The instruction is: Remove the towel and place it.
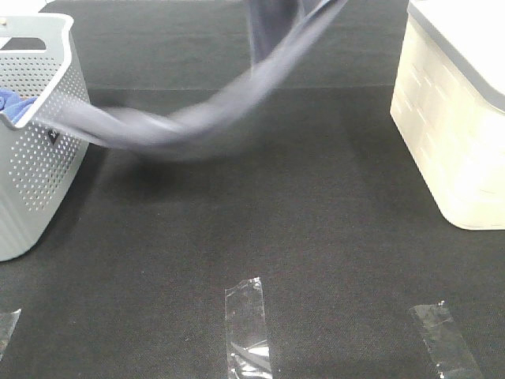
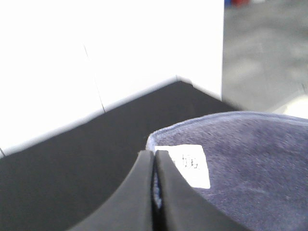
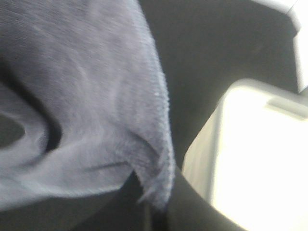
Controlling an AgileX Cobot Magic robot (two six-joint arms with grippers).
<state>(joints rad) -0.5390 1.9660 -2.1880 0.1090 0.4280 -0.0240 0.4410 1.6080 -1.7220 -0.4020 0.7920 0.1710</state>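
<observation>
Hanging from what, the towel (image 1: pixel 197 126)? my colleague asked.

"Both arms. The left gripper (image 2: pixel 154 155) was pressed together on the hem, just beside a white label (image 2: pixel 190 166). The right gripper (image 3: pixel 156 207) pinched another edge of the same cloth. Neither showed from the high camera; both sat above its top edge."

"And the lie of it?"

"Its long axis ran from top centre down and leftward to the grey basket (image 1: pixel 47 158). The lower end swung in the air in front of the basket rim, near a blue cloth (image 1: pixel 12 103) inside. The middle sagged low over the table (image 1: pixel 316 260). Touching or not, I couldn't tell, as it was blurred."

"So already out."

"Yes. The tail lay down-left of both grippers, so I judged the coming move would be to spread the towel between them over the table. The right wrist looked down on the cream bin (image 1: pixel 450 134), so the left arm was probably nearer the basket."

"Surface, room?"

"Black matte table, clear tape strips (image 1: pixel 248 328) near the front edge. Bright white panels (image 2: pixel 72 57) stood beyond the table."
</observation>
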